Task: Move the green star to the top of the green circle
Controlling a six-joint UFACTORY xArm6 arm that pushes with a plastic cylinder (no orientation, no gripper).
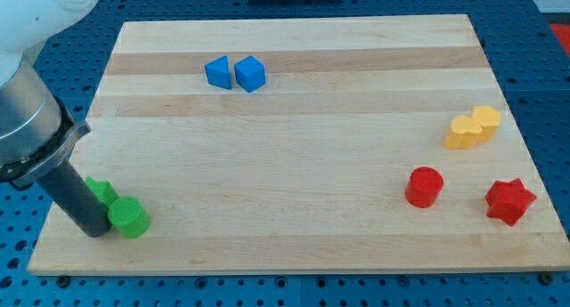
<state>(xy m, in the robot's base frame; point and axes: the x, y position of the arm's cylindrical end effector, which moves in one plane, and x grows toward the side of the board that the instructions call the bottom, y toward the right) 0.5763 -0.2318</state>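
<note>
The green circle (130, 218) lies near the board's bottom left corner. The green star (101, 192) sits just to its upper left, partly hidden behind my dark rod. My tip (93, 231) rests on the board at the green circle's left side, touching or nearly touching it, and just below the green star.
A blue triangle (217, 72) and a blue cube (250, 74) sit together at the top centre. Two yellow blocks (462, 132) (486, 122) sit at the right. A red circle (424, 186) and a red star (509, 200) lie at the bottom right. The wooden board's (294, 165) left edge is close to my tip.
</note>
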